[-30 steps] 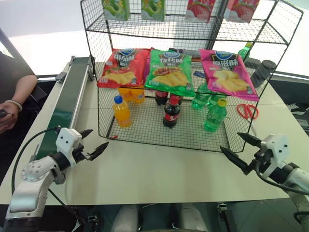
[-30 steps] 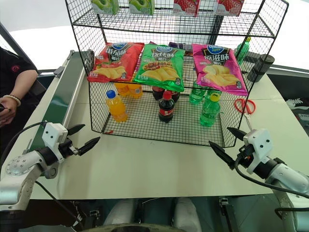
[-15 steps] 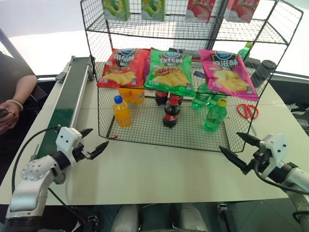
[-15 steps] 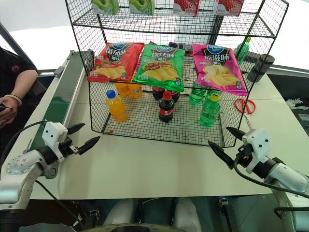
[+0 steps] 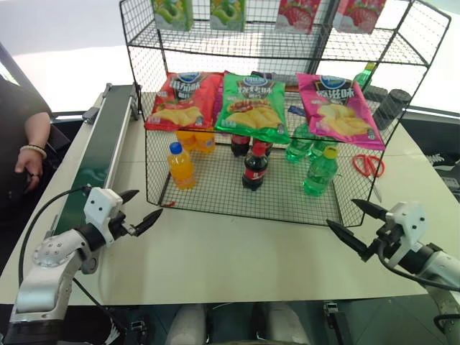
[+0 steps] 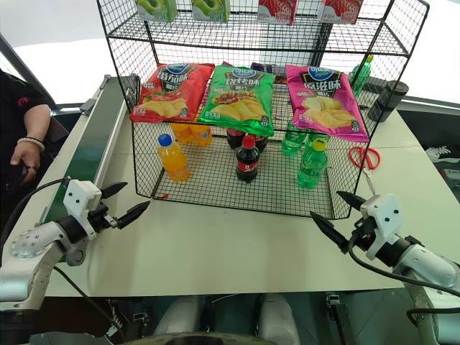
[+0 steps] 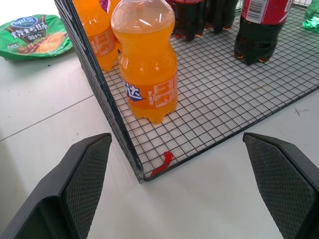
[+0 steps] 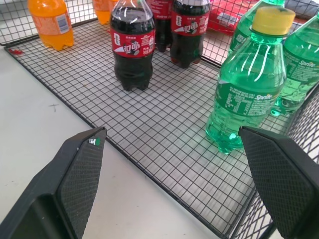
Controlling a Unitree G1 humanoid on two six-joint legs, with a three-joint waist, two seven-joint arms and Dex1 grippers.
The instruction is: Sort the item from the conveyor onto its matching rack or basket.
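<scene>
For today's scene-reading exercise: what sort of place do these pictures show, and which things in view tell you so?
Probably a mock shop or sorting test bench: a black wire rack stocked like a store shelf with crisp bags and soda bottles, standing on a white table beside a green conveyor.

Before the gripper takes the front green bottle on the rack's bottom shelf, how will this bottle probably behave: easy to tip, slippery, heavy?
The green bottle is tall on a narrow lobed base, standing on the rack wire grid, so a high push may tip it. It looks full, so probably rather heavy for its size. The smooth plastic may slip; gripping at the label seems safer.
</scene>
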